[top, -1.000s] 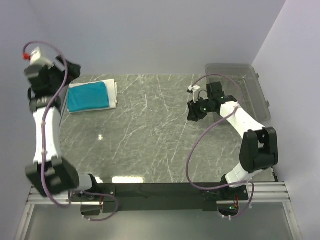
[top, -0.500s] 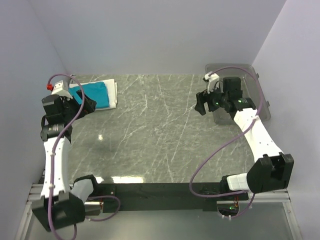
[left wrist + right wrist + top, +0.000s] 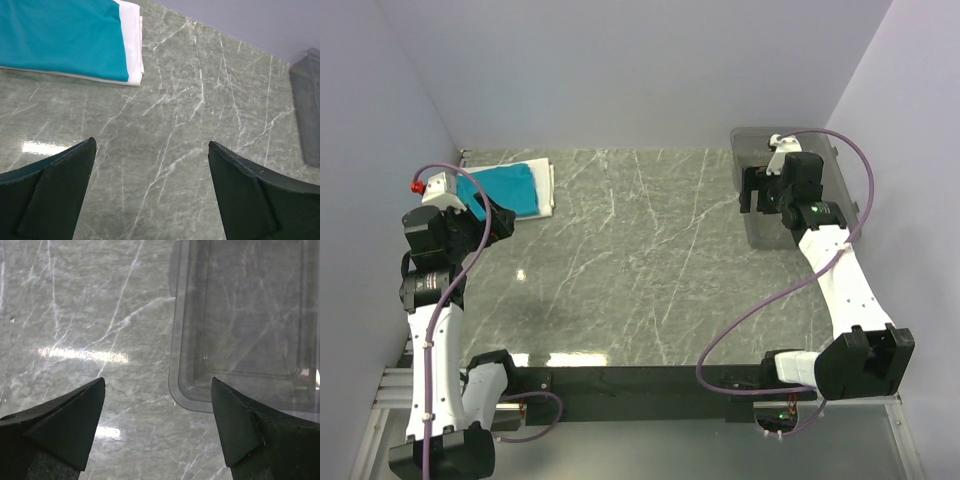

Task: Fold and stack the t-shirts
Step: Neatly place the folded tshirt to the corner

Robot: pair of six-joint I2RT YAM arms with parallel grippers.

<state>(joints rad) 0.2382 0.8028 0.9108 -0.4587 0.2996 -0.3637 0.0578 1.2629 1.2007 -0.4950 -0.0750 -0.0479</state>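
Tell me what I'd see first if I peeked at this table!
The bright teal t-shirt pops out first, folded on a white piece at the far left corner of the table. At the far right sits a clear bin that looks empty. The left claw and right claw both hang open, holding nothing.

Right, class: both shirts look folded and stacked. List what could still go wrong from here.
1. The open left gripper sits close to the stack; a low sweep could drag the teal t-shirt off the white folded piece and undo the fold.
2. The open right gripper hangs near the rim of the clear bin; dropping straight down might knock or tip it.
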